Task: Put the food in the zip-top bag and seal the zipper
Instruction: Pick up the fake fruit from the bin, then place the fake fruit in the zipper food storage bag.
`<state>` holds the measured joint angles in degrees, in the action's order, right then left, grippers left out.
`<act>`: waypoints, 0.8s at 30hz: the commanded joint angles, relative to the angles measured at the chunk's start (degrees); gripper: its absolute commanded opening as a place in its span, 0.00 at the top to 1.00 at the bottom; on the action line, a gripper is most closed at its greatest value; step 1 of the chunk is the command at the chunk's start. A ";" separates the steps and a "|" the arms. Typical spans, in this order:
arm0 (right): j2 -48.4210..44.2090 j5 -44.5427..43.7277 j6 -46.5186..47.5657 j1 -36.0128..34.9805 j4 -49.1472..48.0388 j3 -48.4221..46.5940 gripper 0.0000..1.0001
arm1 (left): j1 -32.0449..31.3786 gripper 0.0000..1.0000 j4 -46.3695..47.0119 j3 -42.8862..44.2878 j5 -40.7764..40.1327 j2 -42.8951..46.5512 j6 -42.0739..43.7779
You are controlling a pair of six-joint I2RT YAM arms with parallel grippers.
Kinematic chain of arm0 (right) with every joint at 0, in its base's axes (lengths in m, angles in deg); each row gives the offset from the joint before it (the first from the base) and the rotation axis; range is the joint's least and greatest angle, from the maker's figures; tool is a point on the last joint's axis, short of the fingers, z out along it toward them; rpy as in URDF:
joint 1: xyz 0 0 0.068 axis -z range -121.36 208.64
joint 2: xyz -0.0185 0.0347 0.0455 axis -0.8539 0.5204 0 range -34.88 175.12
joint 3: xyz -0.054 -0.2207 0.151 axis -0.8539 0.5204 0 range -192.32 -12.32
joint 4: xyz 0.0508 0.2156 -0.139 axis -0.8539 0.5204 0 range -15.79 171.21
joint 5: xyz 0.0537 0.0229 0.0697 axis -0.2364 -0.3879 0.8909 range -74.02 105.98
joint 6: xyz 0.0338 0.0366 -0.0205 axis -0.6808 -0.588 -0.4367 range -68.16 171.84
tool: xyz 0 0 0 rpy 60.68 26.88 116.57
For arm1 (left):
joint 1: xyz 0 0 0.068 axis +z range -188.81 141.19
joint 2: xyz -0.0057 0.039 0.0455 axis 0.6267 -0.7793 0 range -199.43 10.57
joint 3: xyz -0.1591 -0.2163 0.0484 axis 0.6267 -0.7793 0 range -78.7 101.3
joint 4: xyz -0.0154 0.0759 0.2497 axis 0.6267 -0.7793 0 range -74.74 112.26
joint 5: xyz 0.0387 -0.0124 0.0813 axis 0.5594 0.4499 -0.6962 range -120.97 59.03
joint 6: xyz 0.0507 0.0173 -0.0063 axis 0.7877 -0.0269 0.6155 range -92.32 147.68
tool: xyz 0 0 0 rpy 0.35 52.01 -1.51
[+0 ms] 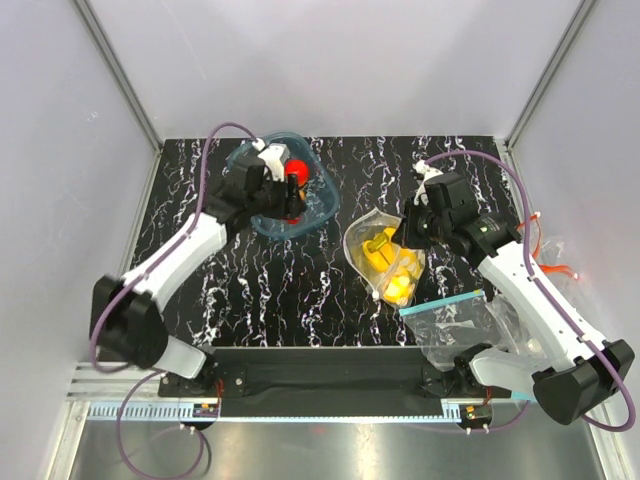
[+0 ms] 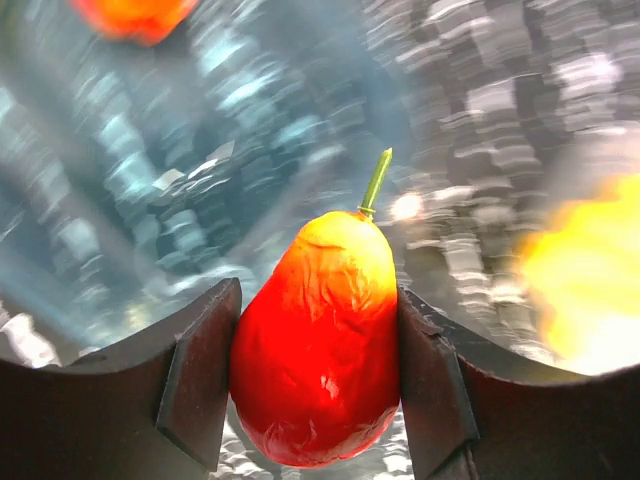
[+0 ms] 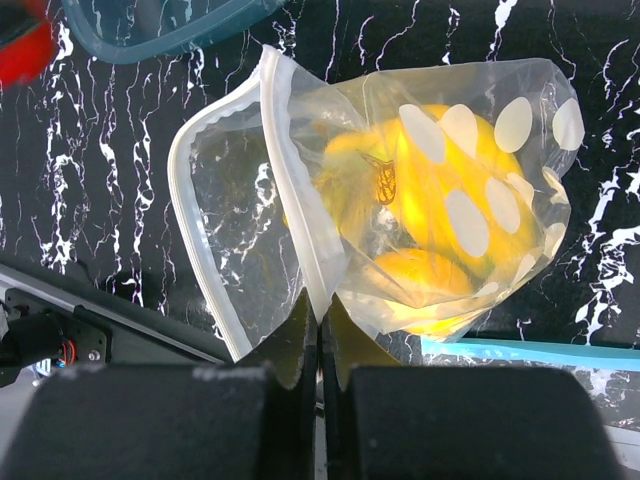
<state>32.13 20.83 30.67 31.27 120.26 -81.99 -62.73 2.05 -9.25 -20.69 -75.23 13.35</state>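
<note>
One red fruit (image 2: 315, 345) is clamped in the left gripper (image 2: 315, 310), stem (image 2: 376, 180) pointing straight away from it; right gripper (image 3: 320, 325) pinches the zip-top bag (image 3: 450, 200).

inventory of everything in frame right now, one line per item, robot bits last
red fruit: two seen, red-orange; one held over the tub, one blurred beyond it
tub: one, clear teal, back of table, just left of centre
dotted bag: one, clear with white dots, table centre, mouth open
yellow fruit: at least two, yellow, inside dotted bag
plain bag: one, clear with teal strip, near right
table: one, black marble
left gripper: closed on red fruit
right gripper: pinching dotted bag's mouth edge
</note>
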 commanded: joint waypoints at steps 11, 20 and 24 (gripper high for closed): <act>-1.79 2.98 -1.33 -0.31 -1.92 -1.52 1.00 | -20.10 0.65 23.37 -8.29 4.66 15.76 -7.56; -2.05 4.39 -3.00 -0.31 -0.78 -1.96 1.00 | -28.81 0.72 28.29 -5.65 2.55 4.35 -5.62; -2.05 3.69 -2.56 -0.22 0.27 -2.40 1.00 | -31.61 0.75 30.22 -5.55 0.98 1.52 -5.80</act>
<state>31.47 24.02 28.24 31.27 120.56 -82.05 -92.81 26.29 -17.34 -17.76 -73.16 6.71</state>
